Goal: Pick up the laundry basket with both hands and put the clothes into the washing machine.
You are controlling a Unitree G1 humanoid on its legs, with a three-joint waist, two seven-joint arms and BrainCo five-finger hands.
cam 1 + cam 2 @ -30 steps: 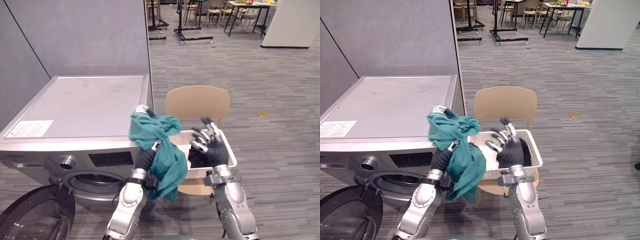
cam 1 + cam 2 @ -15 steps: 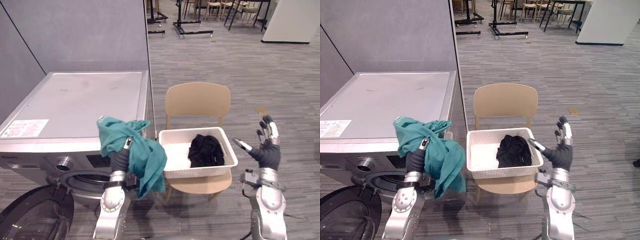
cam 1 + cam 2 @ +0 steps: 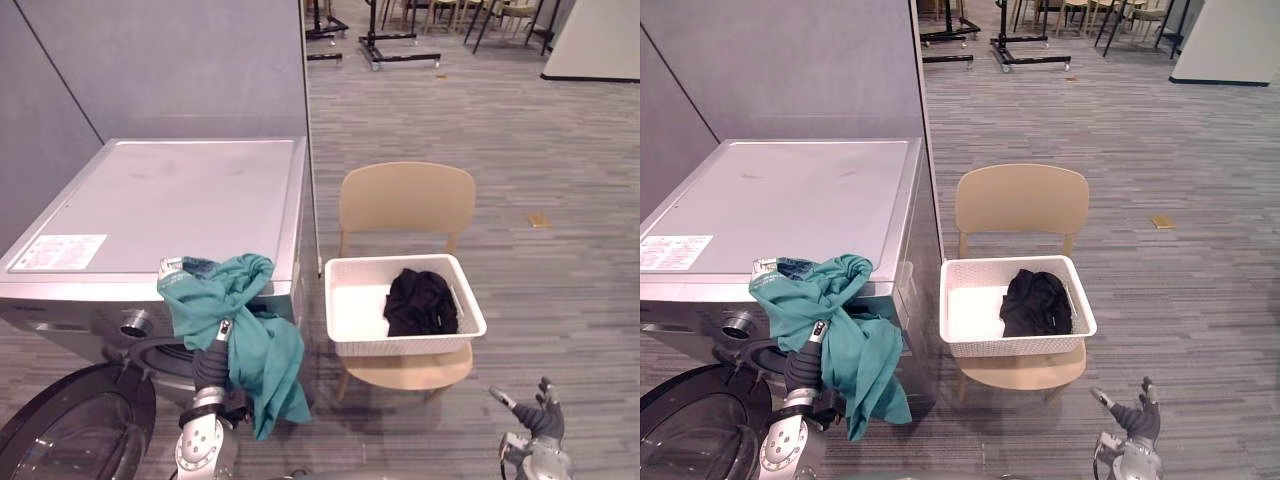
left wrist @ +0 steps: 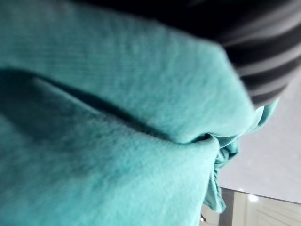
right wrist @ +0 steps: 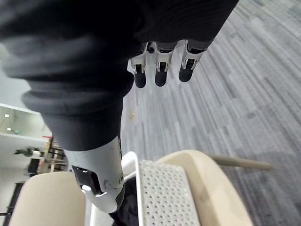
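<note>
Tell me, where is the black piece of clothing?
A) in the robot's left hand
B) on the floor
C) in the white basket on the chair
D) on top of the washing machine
C: the black piece of clothing lies inside the white basket, which sits on the chair.

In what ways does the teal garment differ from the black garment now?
The teal garment hangs draped over the left robot hand before the washing machine; the black garment lies bunched inside the white basket on the chair. The teal garment looks larger than the black garment. Both are crumpled cloth.
</note>
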